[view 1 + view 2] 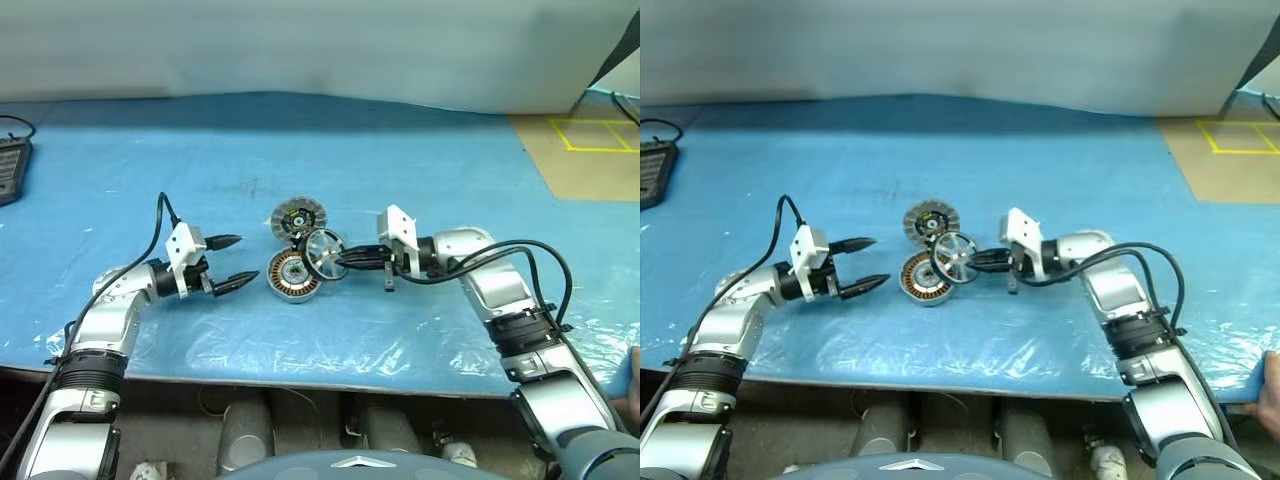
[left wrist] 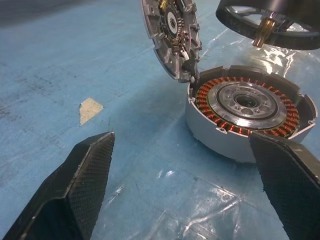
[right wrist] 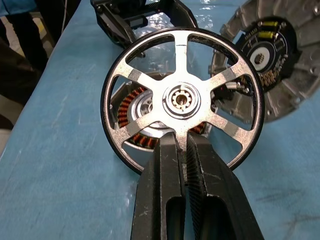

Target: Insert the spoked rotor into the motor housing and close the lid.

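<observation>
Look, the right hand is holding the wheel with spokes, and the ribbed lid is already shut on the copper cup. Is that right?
Not quite. The right hand does hold the spoked rotor, but the lid isn't shut: the left wrist view shows it propped on edge beside the open motor housing.

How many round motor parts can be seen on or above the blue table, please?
3. The motor housing lies on the table; the lid stands tilted just behind it; the spoked rotor is held above the housing by the right gripper.

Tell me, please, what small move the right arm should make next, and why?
Probably tip the spoked rotor flat and lower it into the motor housing: the right gripper holds it by a spoke, on edge just above the open housing.
</observation>
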`<state>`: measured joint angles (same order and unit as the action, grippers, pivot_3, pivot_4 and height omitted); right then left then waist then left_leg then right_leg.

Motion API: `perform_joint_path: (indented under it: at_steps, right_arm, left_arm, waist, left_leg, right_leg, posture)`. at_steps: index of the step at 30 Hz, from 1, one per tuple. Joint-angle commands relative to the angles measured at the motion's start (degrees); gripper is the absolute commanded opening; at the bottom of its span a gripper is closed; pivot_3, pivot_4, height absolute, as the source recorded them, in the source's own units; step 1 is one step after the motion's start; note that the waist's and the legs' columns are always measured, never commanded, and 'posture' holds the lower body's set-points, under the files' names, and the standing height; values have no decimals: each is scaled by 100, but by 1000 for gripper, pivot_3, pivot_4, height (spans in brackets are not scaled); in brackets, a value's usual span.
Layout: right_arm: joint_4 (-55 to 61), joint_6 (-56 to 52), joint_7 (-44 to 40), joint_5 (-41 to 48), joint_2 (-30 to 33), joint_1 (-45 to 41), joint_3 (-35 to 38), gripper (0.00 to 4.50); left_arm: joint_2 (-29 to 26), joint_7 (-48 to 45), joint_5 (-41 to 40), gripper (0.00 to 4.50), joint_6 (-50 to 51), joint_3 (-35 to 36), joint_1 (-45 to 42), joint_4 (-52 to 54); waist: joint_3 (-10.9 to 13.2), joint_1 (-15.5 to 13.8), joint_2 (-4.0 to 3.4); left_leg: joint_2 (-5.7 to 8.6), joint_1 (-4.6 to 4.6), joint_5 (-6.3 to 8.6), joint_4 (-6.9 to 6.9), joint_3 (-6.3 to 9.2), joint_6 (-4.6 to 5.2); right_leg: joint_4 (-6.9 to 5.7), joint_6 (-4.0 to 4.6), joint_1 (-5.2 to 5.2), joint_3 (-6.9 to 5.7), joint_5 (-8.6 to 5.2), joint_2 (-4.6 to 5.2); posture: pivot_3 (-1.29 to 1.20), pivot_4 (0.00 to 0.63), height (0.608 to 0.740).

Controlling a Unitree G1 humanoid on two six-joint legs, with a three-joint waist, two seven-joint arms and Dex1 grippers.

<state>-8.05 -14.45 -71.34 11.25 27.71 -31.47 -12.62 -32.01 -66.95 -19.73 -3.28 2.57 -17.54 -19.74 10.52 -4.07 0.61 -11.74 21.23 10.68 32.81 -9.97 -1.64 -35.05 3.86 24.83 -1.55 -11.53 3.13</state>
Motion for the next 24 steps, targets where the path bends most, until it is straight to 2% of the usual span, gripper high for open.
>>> perform_joint_path:
  at_steps: [1,24]
  right_arm:
    - [-36,-41,-71,117,-104,-165,-75,14]
    - [-413,122,-161,8,-471,-478,-391,14]
  left_arm:
    - [-20,-24,-33,4500,-55,59,68,121]
    - [-27,70,11,4500,-88,73,193,144]
  waist:
    - [0,-8,0]
    - [0,4,0]
  left_leg:
    - [0,2,0,-1,0,0]
    - [-1,2,0,-5,0,-1]
  right_leg:
    - [2,0,0,-1,0,0]
    - [5,0,0,-1,0,0]
  posture:
    - [0,150,740]
    - [0,150,740]
